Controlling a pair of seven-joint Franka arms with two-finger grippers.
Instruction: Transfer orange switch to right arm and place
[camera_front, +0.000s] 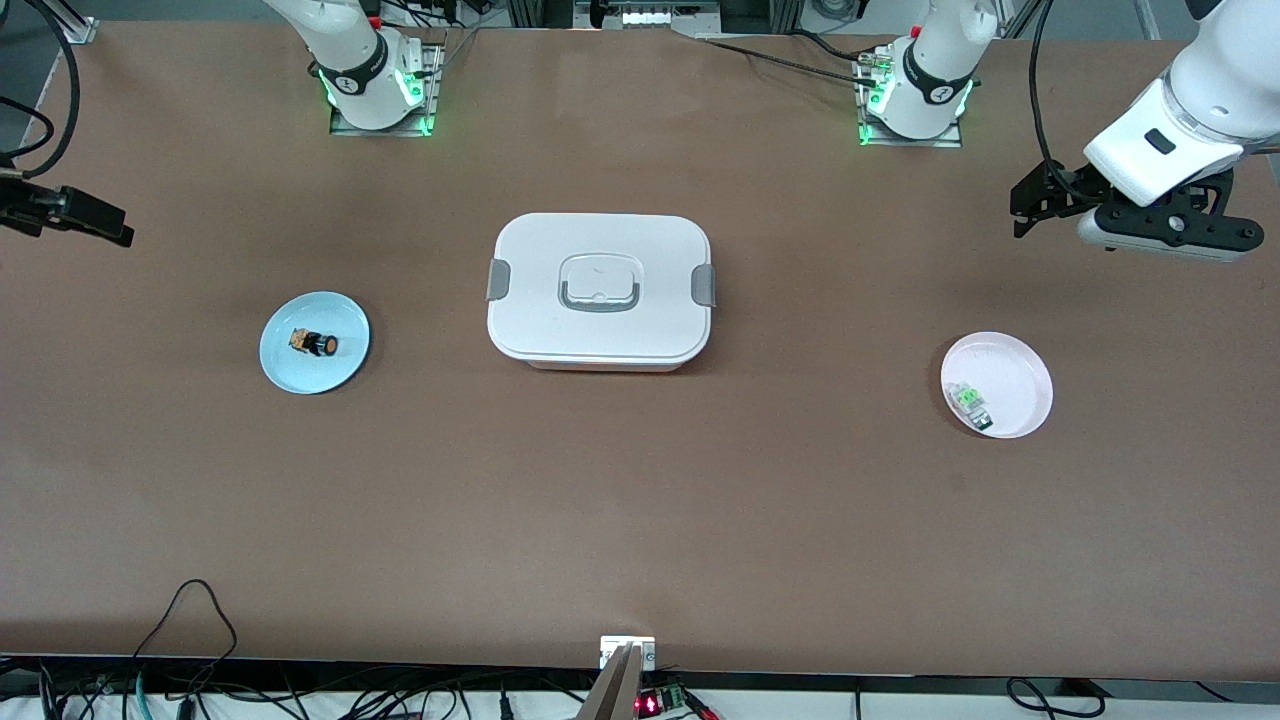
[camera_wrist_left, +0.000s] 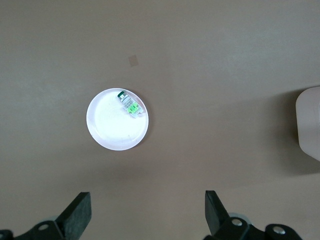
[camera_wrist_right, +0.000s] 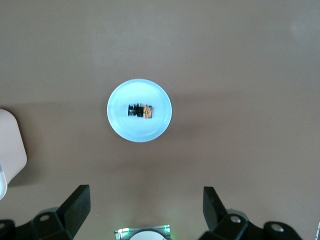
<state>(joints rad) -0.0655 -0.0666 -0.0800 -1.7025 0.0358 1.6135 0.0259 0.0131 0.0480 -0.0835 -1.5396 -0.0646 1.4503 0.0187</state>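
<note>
Orange switch (camera_front: 314, 343): lies on the blue plate (camera_front: 345, 372) toward the right arm's end of the table, untouched
Left gripper (camera_front: 1040, 195): jaws spread wide, holding nothing, up over bare table at the left arm's end
Right gripper (camera_wrist_right: 145, 204): jaws apart and empty, high over the table
White lidded box (camera_front: 600, 290): mid-table, between the plates
Pink plate (camera_front: 1015, 372): carries the green-and-clear component (camera_front: 969, 402)
</note>
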